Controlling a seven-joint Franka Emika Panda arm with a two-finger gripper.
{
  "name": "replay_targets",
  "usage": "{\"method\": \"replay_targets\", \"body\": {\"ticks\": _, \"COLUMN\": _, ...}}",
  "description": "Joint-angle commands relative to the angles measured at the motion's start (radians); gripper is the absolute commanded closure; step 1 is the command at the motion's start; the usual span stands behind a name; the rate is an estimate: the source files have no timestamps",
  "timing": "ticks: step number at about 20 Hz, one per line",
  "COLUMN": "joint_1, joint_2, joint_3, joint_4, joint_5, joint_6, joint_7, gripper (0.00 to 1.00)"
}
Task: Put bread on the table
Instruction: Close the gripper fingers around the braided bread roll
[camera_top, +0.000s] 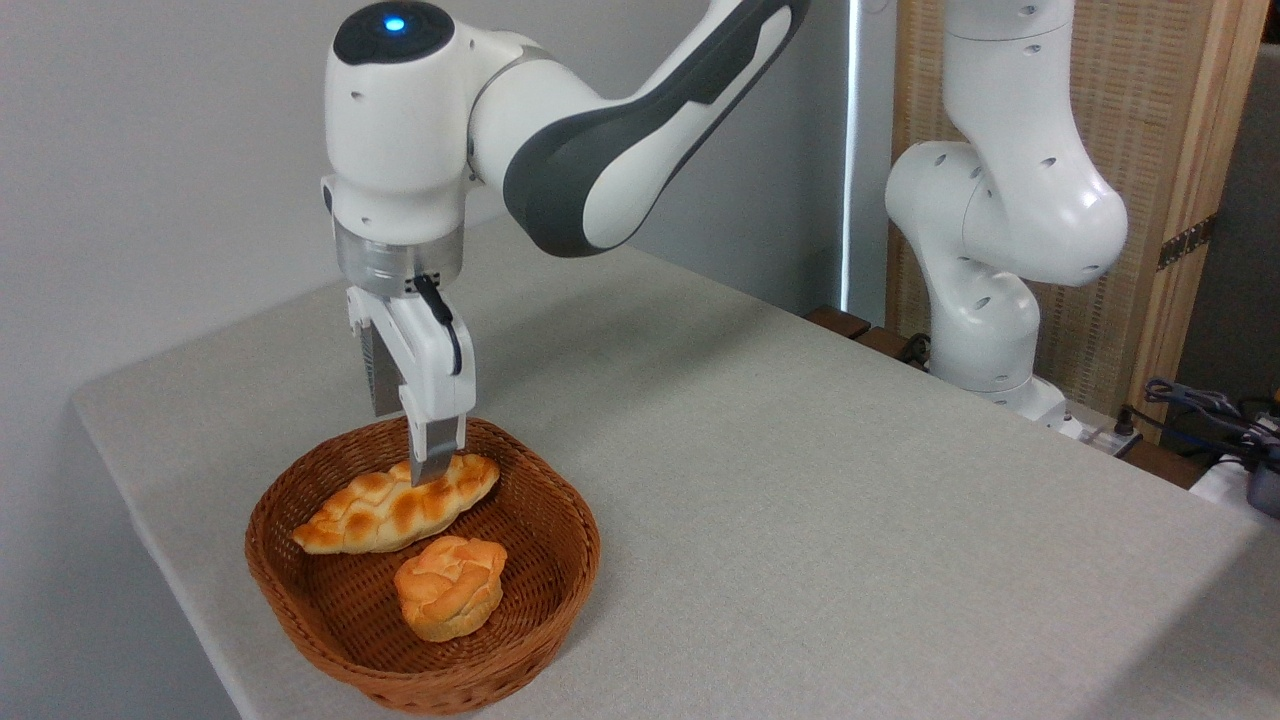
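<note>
1. Braided loaf: lies inside the brown wicker basket, in the lower left of the frame. Golden-orange, browned lattice crust, pointed ends. Long axis runs from lower left to upper right; its left tip sits near the basket's left wall, its right end toward the rear rim.
2. Round knotted bun: also in the basket, just in front of the loaf and slightly to its right. The two look close; contact between them cannot be confirmed.
3. Basket: stands on the table near the front left corner. The light grey-beige cloth-textured top fills most of the frame.
4. Gripper: pointing down at a slight tilt over the rear half of the basket, at the right-hand part of the loaf. One grey finger is visible in front of the loaf, its tip at the crust. The second finger is visible behind it, to the left, above the basket's rear rim.
5. Claw state: the jaws are wide apart, not clamped on the loaf; both fingers show.
6. Arm: white and dark grey, enters from the upper right; blue light on top of the wrist joint in the upper left. Base stands at the table's right rear edge.
7. Cables at far right, beyond the table.
</note>
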Motion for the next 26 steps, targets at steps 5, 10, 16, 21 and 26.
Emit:
{"method": "replay_targets", "body": {"ticks": 5, "joint_1": 0.002, "joint_2": 0.02, "joint_3": 0.006, "joint_4": -0.011, "joint_5": -0.009, "joint_6": 0.06, "joint_7": 0.025, "gripper": 0.0}}
{"method": "replay_targets", "body": {"ticks": 10, "joint_1": 0.002, "joint_2": 0.034, "joint_3": 0.006, "joint_4": -0.012, "joint_5": -0.007, "joint_6": 0.062, "joint_7": 0.025, "gripper": 0.0}}
{"method": "replay_targets", "body": {"ticks": 16, "joint_1": 0.002, "joint_2": 0.057, "joint_3": 0.006, "joint_4": -0.012, "joint_5": 0.049, "joint_6": 0.063, "joint_7": 0.025, "gripper": 0.0}}
{"method": "replay_targets", "body": {"ticks": 21, "joint_1": 0.0, "joint_2": 0.071, "joint_3": 0.003, "joint_4": -0.012, "joint_5": 0.056, "joint_6": 0.065, "joint_7": 0.025, "gripper": 0.0}}
{"method": "replay_targets", "body": {"ticks": 26, "joint_1": -0.003, "joint_2": 0.086, "joint_3": -0.002, "joint_4": -0.012, "joint_5": 0.056, "joint_6": 0.066, "joint_7": 0.025, "gripper": 0.0}}
